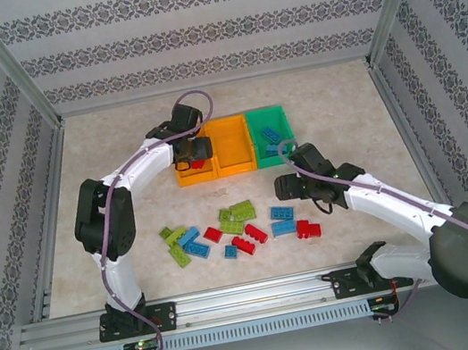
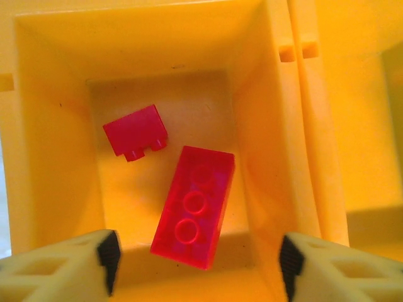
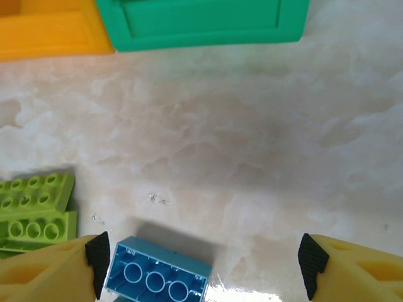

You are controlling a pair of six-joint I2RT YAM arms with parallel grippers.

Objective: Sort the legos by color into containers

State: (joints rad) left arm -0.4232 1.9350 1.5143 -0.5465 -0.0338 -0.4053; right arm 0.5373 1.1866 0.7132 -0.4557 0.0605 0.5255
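Over the left orange bin point(image 2: 50, 157), the left gripper point(image 2: 198, 264) hangs wide open and empty, two red bricks point(image 2: 189, 207) lying in the bin below. The right gripper point(image 3: 201, 267), likewise open and holding nothing, hovers above a blue brick point(image 3: 157, 277) on the table point(image 3: 252, 145) near the green bin point(image 3: 201, 25); more legos point(image 1: 240, 211) lie scattered nearby.

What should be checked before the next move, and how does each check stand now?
1. The left hand open over the left orange bin: ok.
2. That bin holds only red bricks: ok, two.
3. The right hand open: ok.
4. The blue brick centred under the right hand: not ok, it lies off to one side.
5. The lime bricks clear of the right hand: cannot tell.
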